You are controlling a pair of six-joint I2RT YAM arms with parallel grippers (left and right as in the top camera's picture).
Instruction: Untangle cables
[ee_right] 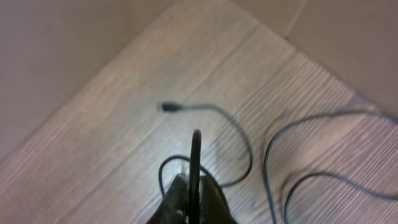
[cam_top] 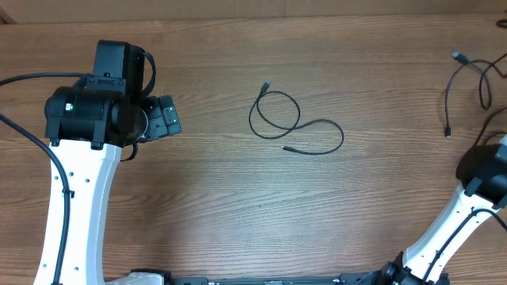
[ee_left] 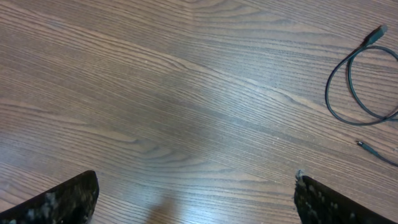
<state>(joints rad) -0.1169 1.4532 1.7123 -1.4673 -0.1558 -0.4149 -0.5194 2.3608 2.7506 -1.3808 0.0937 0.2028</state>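
While the closed right gripper (ee_right: 194,199) pinches a cable (ee_right: 196,152), its loops just ahead, a hasty pull could knot them, the wide-open, empty left gripper (ee_left: 196,186) hovering with a second cable (ee_left: 328,94) ahead-right.

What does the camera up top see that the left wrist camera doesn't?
Only the top camera shows both arms, the left arm and the right arm, plus the edge cables lying near the table's right side. Only the left wrist camera shows the left claw up close, its fingers spread wide with nothing between them. Both show the looped cable lying loose on the wooden table.
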